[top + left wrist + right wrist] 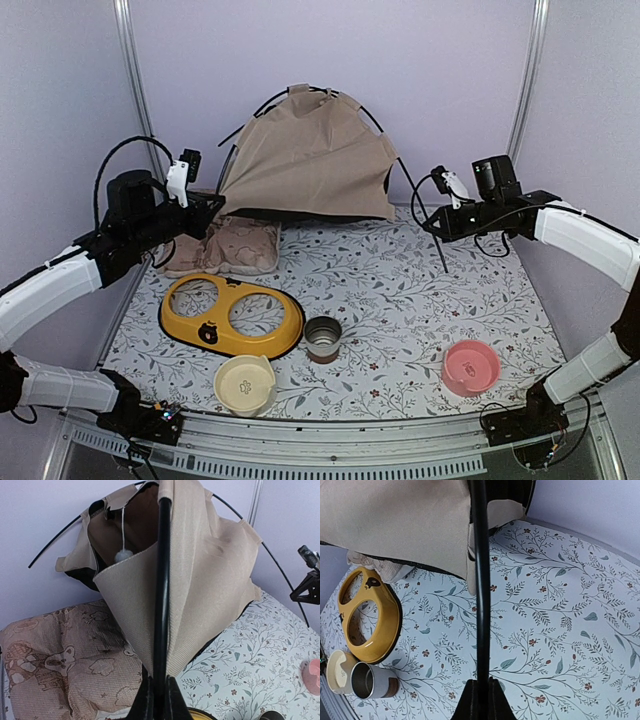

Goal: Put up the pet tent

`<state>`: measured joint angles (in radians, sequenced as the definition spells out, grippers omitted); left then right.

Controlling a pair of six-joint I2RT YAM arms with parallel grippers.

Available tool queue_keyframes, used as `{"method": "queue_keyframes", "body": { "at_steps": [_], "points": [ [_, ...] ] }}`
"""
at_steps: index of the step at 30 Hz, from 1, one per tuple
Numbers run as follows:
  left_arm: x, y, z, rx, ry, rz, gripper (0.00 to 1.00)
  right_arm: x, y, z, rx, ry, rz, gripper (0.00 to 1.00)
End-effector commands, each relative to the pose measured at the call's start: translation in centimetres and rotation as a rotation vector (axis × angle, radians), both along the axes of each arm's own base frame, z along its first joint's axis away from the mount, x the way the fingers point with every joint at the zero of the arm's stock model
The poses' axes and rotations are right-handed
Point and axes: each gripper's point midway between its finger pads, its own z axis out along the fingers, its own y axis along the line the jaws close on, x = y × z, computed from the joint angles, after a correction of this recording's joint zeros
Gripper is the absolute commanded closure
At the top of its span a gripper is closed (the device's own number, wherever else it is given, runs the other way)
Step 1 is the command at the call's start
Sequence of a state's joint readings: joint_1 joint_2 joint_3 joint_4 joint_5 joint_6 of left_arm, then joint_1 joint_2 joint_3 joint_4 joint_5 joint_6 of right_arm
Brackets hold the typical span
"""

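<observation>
Tan fabric of the tent point(310, 160) hangs half-raised just behind the cushion point(225, 245) on the counter point(400, 290). Left end effector point(208, 207) and right end effector point(432, 222) each pinch a black pole point(161, 580) tight. Best to bow both poles evenly, without twisting, so the fabric lifts clear of the cushion.

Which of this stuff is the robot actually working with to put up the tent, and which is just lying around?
In use: tent; left gripper and right gripper, each clamped on a black tent pole.

Lying about: cushion, yellow feeding tray, metal cup, cream bowl, pink bowl.
</observation>
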<state>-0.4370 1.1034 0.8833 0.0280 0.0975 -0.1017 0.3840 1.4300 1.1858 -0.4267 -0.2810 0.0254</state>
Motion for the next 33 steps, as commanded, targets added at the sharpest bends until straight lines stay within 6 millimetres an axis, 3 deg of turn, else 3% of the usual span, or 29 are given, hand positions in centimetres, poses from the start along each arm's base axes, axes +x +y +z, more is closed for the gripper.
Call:
{"method": "queue_keyframes", "body": {
  "at_steps": [1,9,12,18,23,27,31,33],
  "points": [
    [0.1,0.6,3.1,-0.051,-0.086,0.013,1.00,-0.4,0.3,1.4,0.032,-0.017,0.025,0.99],
    [0.4,0.0,4.4,-0.044,-0.094,-0.011,1.00,-2.7,-0.3,4.3,0.094,-0.074,0.033,1.00],
    [0.3,-0.5,5.6,-0.052,-0.113,-0.039,1.00,-4.1,-1.3,7.3,0.134,-0.154,0.013,1.00],
    [0.4,-2.5,8.3,-0.078,-0.152,-0.132,1.00,-9.1,-3.6,15.9,0.225,-0.388,-0.003,1.00],
    [2.1,-5.1,9.2,-0.086,-0.140,-0.227,0.98,-13.7,-3.5,20.4,0.299,-0.475,0.108,1.00],
    [5.7,-6.7,7.0,-0.051,-0.053,-0.223,0.92,-16.4,-2.2,21.3,0.369,-0.473,0.238,1.00],
    [9.0,-6.8,4.6,-0.016,0.026,-0.154,0.61,-17.5,0.0,19.1,0.506,-0.397,0.369,1.00],
    [9.8,-6.8,4.1,-0.010,0.040,-0.132,0.52,-17.2,1.1,17.0,0.567,-0.342,0.362,1.00]
  ]
}}
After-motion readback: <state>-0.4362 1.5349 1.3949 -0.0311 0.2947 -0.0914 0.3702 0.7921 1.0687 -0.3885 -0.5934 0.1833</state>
